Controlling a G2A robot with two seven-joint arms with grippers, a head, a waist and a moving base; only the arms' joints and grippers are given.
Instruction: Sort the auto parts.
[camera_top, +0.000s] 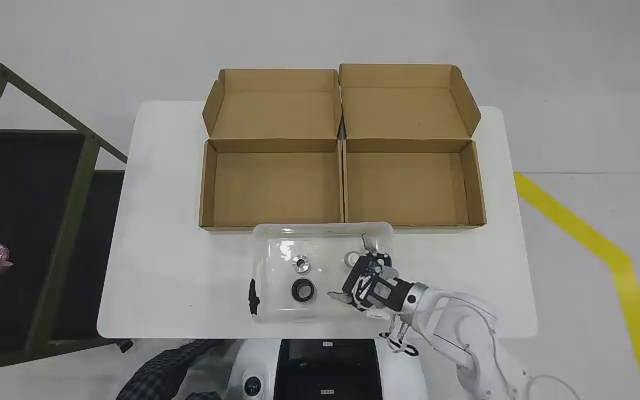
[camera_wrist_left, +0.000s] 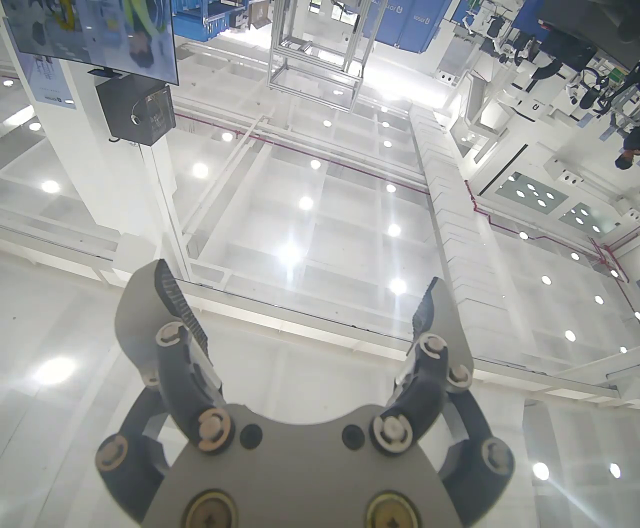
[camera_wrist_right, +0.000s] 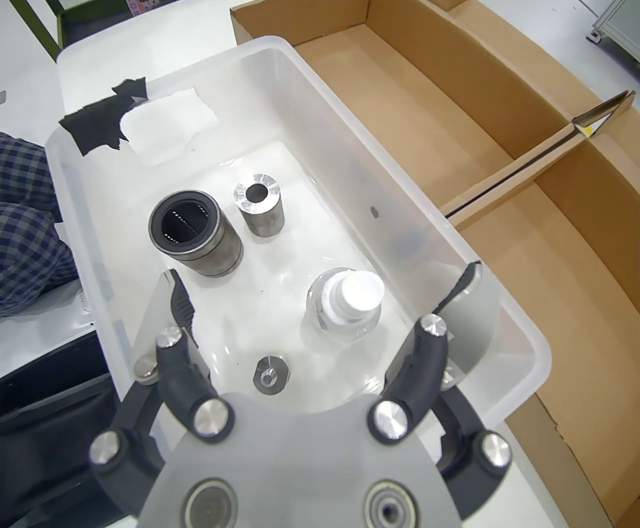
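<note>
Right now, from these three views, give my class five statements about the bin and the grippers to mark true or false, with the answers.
1. The right gripper is open above the clear bin. True.
2. The large bearing lies in a cardboard box. False: it stands upright in the clear bin.
3. A smaller metal sleeve stands beside the large bearing. True.
4. The left gripper is shut on a part. False: it is open and holds nothing.
5. The bottle has a black cap. False: its cap is white.
</note>
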